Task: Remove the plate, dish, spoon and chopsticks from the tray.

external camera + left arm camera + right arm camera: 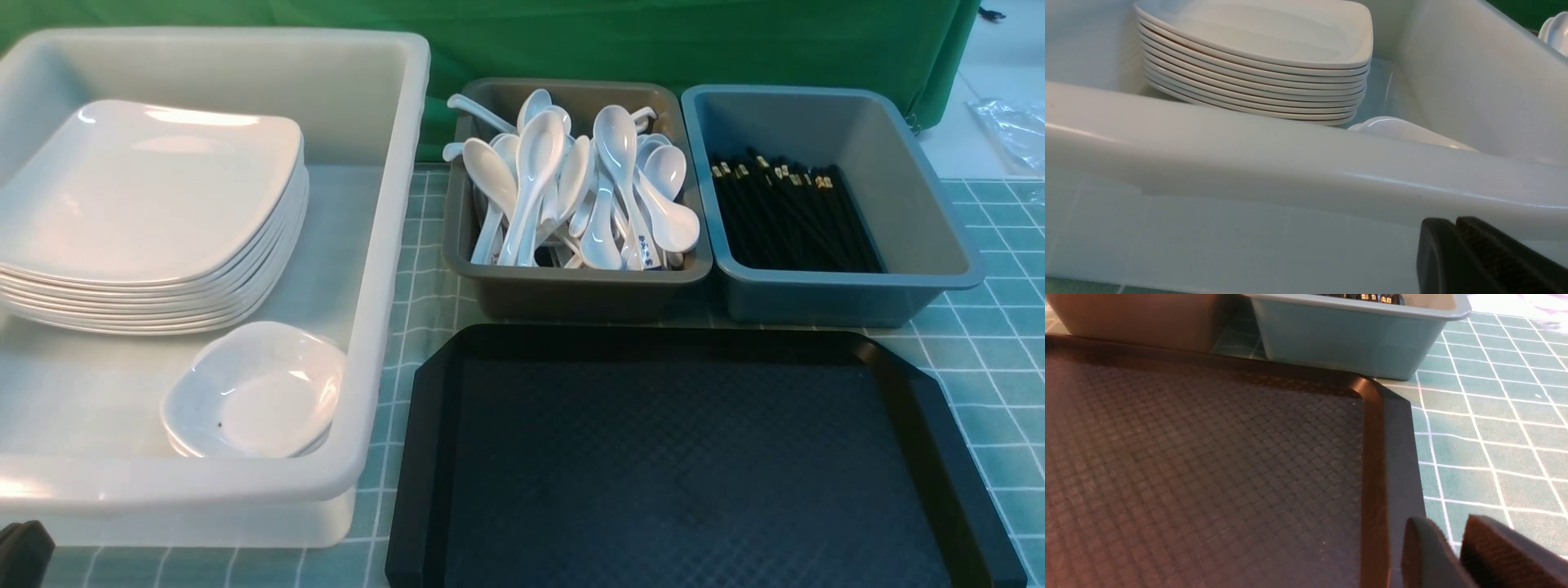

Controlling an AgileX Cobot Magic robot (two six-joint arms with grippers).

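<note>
The black tray lies front centre with nothing on it; its corner shows in the right wrist view. The plate tops a stack of like plates in the white tub, also in the left wrist view. The dish, with a dark speck, sits on another dish in that tub. White spoons are piled in the grey tub; I cannot tell the task's spoon from the others. Black chopsticks lie in the blue-grey tub. My left gripper is shut and empty outside the white tub's near wall. My right gripper is part open and empty by the tray's right rim.
The big white tub stands at the left, the grey tub and blue-grey tub just behind the tray. A teal checked cloth covers the table. A green curtain hangs at the back.
</note>
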